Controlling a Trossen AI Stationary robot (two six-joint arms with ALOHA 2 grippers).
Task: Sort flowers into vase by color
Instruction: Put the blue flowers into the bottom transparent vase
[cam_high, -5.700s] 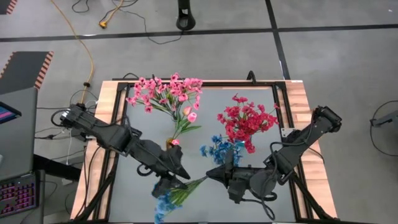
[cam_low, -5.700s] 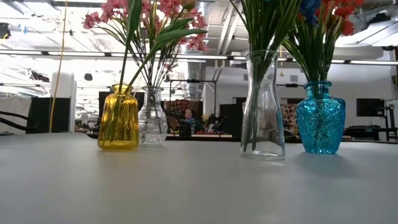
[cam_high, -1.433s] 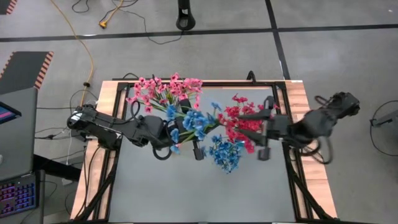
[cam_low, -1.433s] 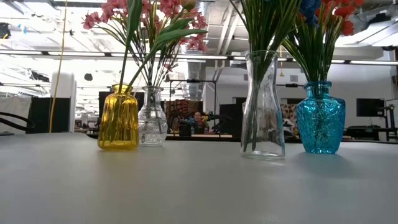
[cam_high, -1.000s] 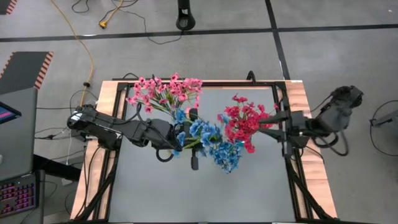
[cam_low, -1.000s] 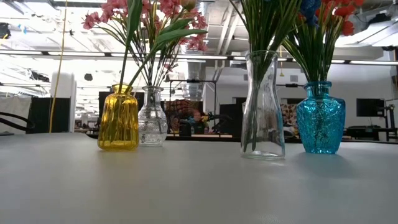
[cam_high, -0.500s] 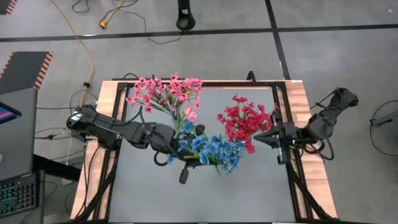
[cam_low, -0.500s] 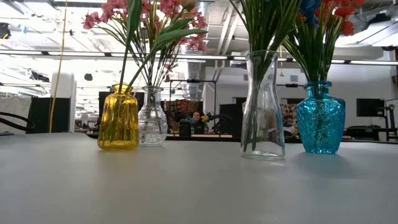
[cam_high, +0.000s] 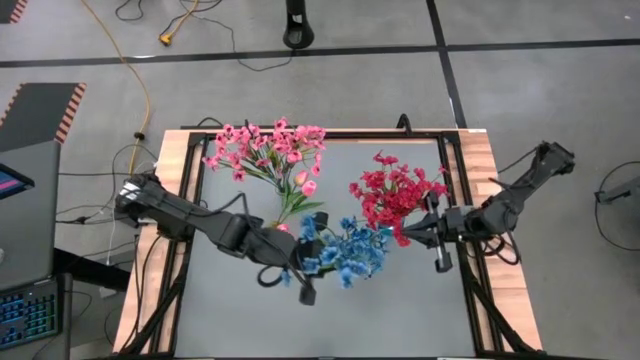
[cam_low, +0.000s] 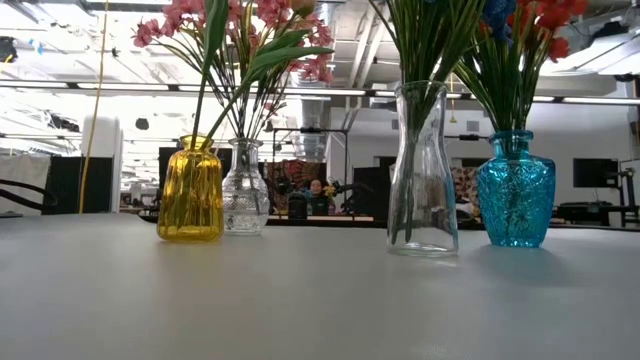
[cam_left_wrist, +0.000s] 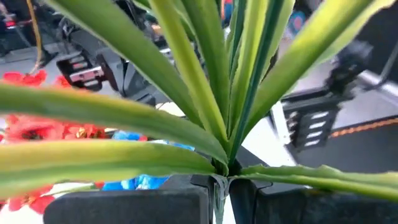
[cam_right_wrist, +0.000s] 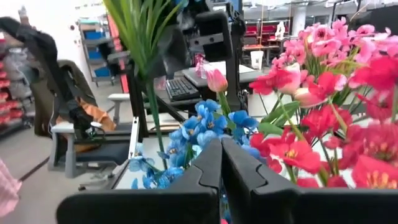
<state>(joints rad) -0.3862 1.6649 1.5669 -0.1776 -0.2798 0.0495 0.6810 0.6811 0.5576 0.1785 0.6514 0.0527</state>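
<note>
Grey table (cam_high: 240, 310) carries four vases; left gripper (cam_high: 303, 283) clamped on a light, floppy blue sprig (cam_high: 345, 252) at mid-table, best pinched low on its stem; right gripper (cam_high: 432, 228) closed, empty.

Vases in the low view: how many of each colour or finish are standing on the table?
Yellow glass vase: 1
Clear cut-glass vase: 1
Clear tall smooth vase: 1
Blue glass vase: 1
Total: 4
</note>
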